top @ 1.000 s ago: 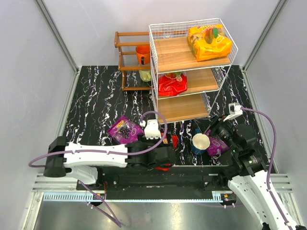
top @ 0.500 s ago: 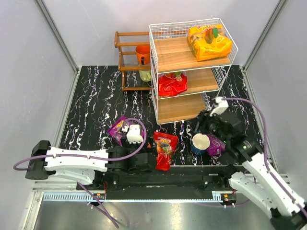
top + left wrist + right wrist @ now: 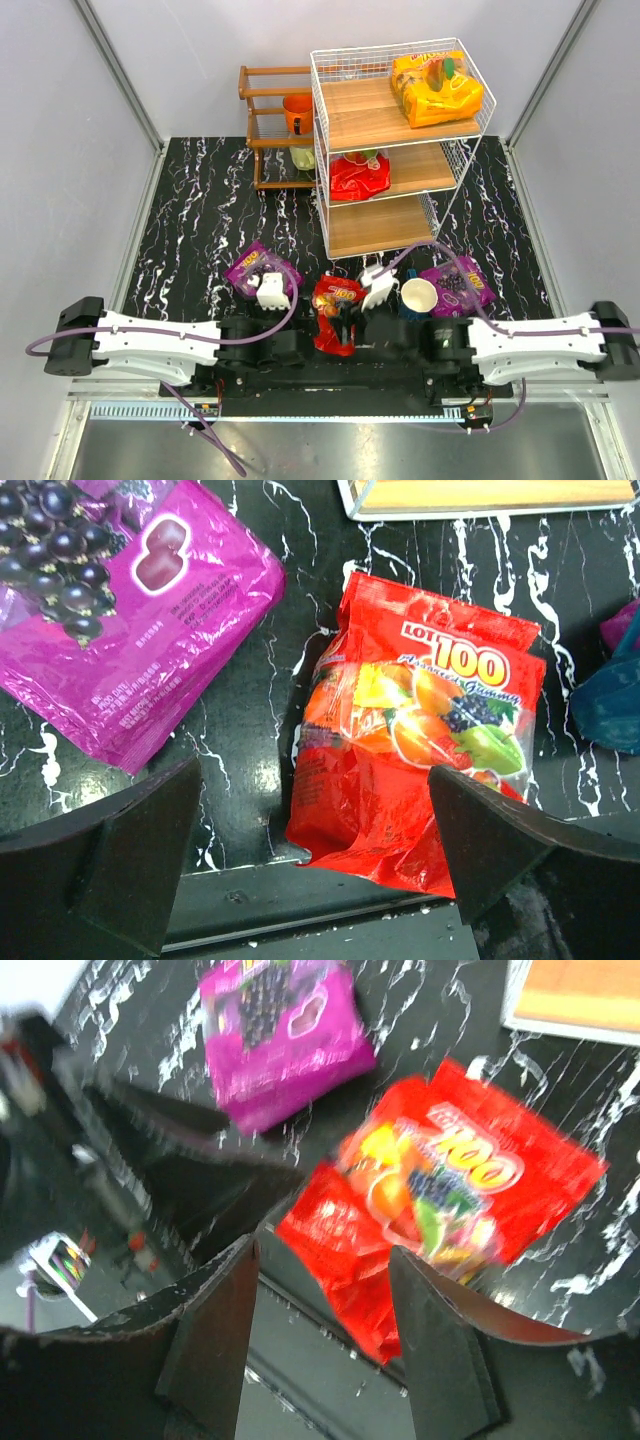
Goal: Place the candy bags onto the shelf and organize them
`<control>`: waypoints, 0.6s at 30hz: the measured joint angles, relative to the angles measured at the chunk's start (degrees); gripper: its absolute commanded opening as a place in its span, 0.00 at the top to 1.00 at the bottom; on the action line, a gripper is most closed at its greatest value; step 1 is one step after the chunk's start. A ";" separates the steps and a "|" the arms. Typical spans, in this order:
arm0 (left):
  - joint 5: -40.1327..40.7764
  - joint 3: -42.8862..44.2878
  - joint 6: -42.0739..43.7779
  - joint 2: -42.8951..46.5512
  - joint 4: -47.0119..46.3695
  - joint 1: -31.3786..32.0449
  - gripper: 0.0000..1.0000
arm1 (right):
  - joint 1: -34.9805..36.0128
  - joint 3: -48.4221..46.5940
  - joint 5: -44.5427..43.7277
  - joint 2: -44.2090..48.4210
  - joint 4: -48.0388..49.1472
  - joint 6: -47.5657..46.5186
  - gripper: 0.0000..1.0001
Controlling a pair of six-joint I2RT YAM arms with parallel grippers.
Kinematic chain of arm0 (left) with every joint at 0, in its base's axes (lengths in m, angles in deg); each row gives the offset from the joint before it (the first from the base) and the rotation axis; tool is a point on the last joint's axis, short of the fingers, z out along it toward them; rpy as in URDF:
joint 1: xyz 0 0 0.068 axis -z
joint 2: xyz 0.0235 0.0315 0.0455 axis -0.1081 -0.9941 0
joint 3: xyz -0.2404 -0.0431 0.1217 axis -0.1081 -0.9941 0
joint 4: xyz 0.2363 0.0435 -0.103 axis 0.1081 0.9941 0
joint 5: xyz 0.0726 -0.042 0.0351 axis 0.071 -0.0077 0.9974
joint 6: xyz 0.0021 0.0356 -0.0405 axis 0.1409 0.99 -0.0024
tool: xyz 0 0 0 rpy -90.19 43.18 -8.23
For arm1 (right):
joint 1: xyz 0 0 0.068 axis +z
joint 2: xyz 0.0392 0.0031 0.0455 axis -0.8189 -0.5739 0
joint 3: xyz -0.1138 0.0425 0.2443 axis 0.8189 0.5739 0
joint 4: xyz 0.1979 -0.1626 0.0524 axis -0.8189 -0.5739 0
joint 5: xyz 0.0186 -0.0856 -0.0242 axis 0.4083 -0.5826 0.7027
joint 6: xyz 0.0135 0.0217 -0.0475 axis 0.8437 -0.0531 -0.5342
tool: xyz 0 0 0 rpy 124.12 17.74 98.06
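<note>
Both arms lie low along the bottom of the overhead view, each stretched from its base at an outer corner toward the centre. The left hand [image 3: 315, 770] points toward the top of the frame. Its two fingers are spread wide with nothing between them, and the loose red bag [image 3: 415, 750] lies flat on the table [image 3: 200, 220] just ahead, slightly right of their midline. The right hand [image 3: 325, 1250] reaches in from the right side, fingers apart and gripping nothing, poised over that same bag; I cannot tell whether it touches the bag.

There are five candy bags. One orange-yellow bag [image 3: 437, 88] lies on the top board of the shelf [image 3: 360, 112], at the upper right. One shelved red bag [image 3: 360, 175] sits on the middle board. The loose red bag is at bottom centre, between the two hands. Of the two purple ones, the left purple bag [image 3: 262, 268] lies left of it, and the right purple bag [image 3: 458, 285] lies right of it, just beside one blue mug [image 3: 418, 296]. One dark wooden rack [image 3: 262, 100] stands left of the shelf, with an orange cup [image 3: 297, 112] in it.
</note>
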 measured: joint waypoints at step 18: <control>-2.10 -13.60 11.72 5.05 -24.11 0.90 0.01 | 18.23 -1.40 -25.70 -20.70 -25.79 54.05 0.31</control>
